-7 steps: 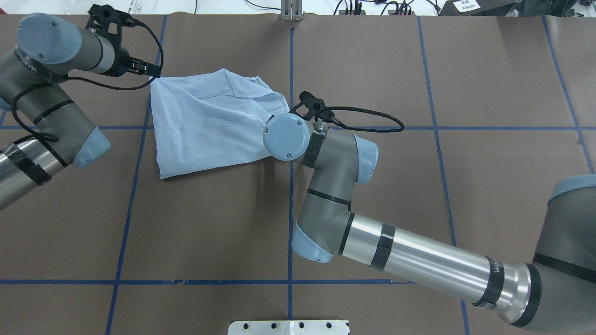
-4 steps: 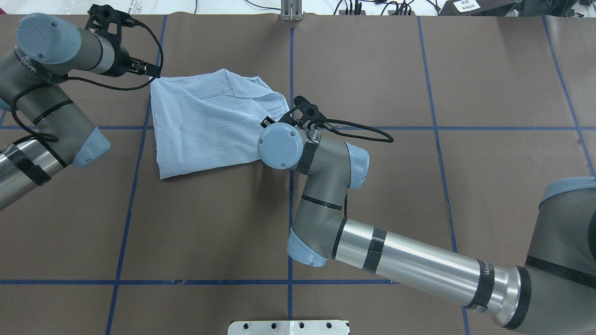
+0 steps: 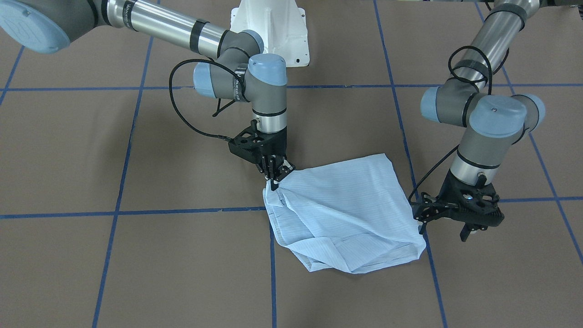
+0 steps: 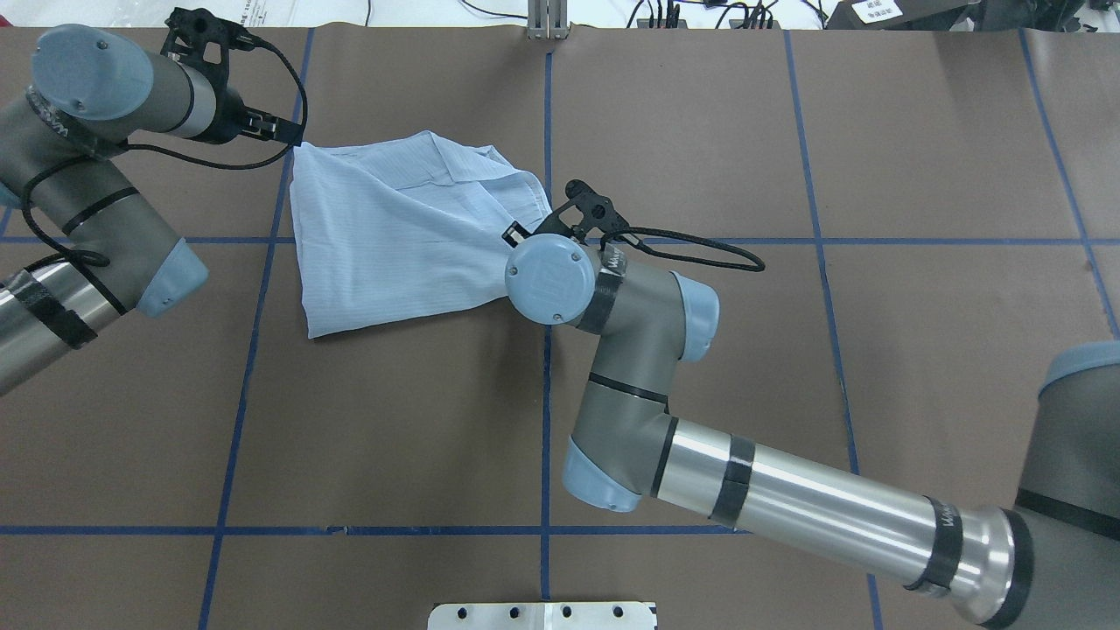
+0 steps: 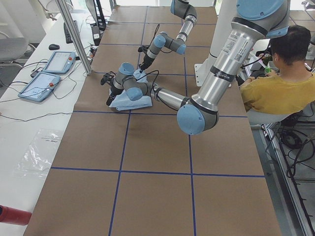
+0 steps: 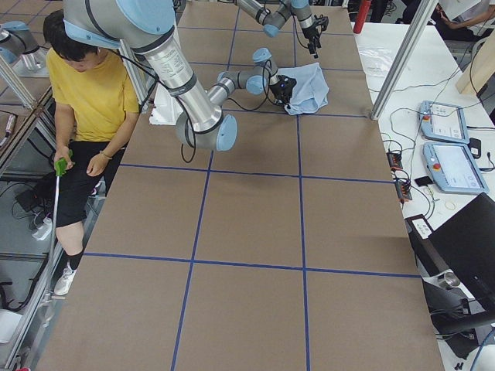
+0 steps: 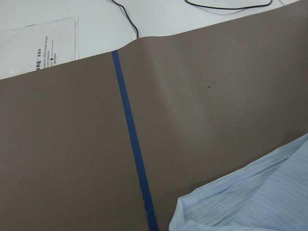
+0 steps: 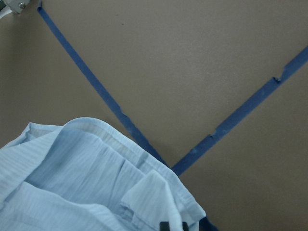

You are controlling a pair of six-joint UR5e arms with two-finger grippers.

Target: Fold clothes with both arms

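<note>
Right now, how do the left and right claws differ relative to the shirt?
The right claw is shut on a corner of the shirt; the left claw looks open and holds nothing. The right claw points down at a slant onto the fabric; the left claw sits just off the cloth, beside the opposite edge. Both are black two-finger claws, low at the shirt's edges.

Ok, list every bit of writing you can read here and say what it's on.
"ang: zuo", its start cut off, on the clear plastic sheet; the small print below is blurred.
Black band on the right arm: white lettering beginning "W", the rest unreadable.
White label beyond the table's far edge: too small.
Shirt: no text.
</note>
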